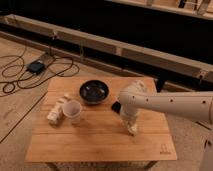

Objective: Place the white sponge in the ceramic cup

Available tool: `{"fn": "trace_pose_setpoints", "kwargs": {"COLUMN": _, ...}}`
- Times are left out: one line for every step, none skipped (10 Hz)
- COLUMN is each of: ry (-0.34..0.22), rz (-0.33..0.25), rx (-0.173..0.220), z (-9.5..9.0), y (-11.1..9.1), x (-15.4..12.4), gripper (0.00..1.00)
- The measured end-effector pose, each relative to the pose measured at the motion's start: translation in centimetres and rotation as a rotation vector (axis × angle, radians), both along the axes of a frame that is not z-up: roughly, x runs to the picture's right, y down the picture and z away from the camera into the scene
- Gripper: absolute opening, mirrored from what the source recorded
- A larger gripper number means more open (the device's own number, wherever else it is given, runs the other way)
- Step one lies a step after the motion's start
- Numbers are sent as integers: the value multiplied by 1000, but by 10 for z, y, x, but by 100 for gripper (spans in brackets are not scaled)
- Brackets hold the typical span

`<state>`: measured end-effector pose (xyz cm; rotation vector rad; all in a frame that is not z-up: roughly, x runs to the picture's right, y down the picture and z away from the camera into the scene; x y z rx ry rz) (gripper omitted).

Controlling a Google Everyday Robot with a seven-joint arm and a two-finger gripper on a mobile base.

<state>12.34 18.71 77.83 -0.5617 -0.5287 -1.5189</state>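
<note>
On light wooden table (pixel 100 142), left of centre, stood pale whitish round ceramic cup (pixel 73 110), upright. Just beside it, further left: cream-white lumpy object (pixel 55 111). Behind cup, near: wide dark glossy bowl (pixel 94 92). Right of bowl lay flat black rectangle (pixel 115 106), partly hidden by white robot arm (pixel 170 104). Arm's gripper (pixel 132 129) pointed down, closed, tip above tabletop right of centre, well apart from cup. On floor lay small black box (pixel 36 66) with cables.
</note>
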Motion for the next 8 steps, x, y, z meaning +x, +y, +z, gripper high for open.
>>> {"fn": "trace_pose_setpoints", "kwargs": {"ry": -18, "rz": -5, "rx": 31, "z": -4, "y": -18, "x": -4, "gripper": 0}}
{"fn": "trace_pose_setpoints", "kwargs": {"ry": -43, "rz": -12, "rx": 62, "z": -8, "y": -36, "x": -11, "gripper": 0}}
{"fn": "trace_pose_setpoints", "kwargs": {"ry": -75, "rz": -27, "rx": 98, "z": -12, "y": -58, "x": -22, "gripper": 0}}
{"fn": "trace_pose_setpoints", "kwargs": {"ry": -113, "rz": -39, "rx": 128, "z": -18, "y": -78, "x": -36, "gripper": 0}}
{"fn": "trace_pose_setpoints", "kwargs": {"ry": -154, "rz": -45, "rx": 159, "z": -26, "y": -99, "x": -50, "gripper": 0}}
{"fn": "trace_pose_setpoints", "kwargs": {"ry": -194, "rz": -48, "rx": 185, "z": -33, "y": -117, "x": -65, "gripper": 0}}
{"fn": "trace_pose_setpoints", "kwargs": {"ry": -229, "rz": -51, "rx": 205, "z": -40, "y": -132, "x": -77, "gripper": 0}}
{"fn": "trace_pose_setpoints", "kwargs": {"ry": -274, "rz": -60, "rx": 227, "z": -49, "y": -149, "x": -94, "gripper": 0}}
